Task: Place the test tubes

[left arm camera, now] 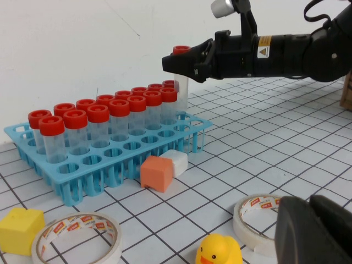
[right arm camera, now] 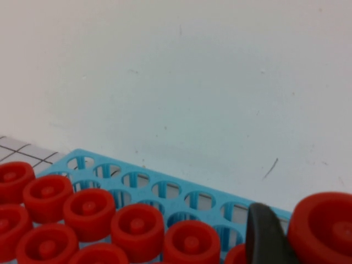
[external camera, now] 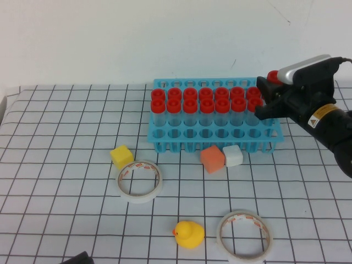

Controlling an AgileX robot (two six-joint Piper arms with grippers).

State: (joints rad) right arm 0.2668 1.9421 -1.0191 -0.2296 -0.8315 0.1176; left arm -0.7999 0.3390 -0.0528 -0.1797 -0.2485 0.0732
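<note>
Left hand (external camera: pixel 77 258) sits at the near left edge of the desk (external camera: pixel 55 137), shut, holding nothing. Yellow block (external camera: pixel 121 157) touches a tape roll (external camera: pixel 139 181). A rubber duck (external camera: pixel 189 235) is near the front. The blue rack (external camera: pixel 165 144) stands at the back of the desk with two rows of red-capped tubes (external camera: pixel 206 104) in it. An orange block (external camera: pixel 212 159) and a white block (external camera: pixel 233 155) touch each other in front of the rack. Second tape roll (external camera: pixel 245 235) lies front right. Right hand (left arm camera: pixel 184 63) is half open, clamped on one test tube (left arm camera: pixel 181 93) just under its cap. The tube is upright at the rack's right end.
</note>
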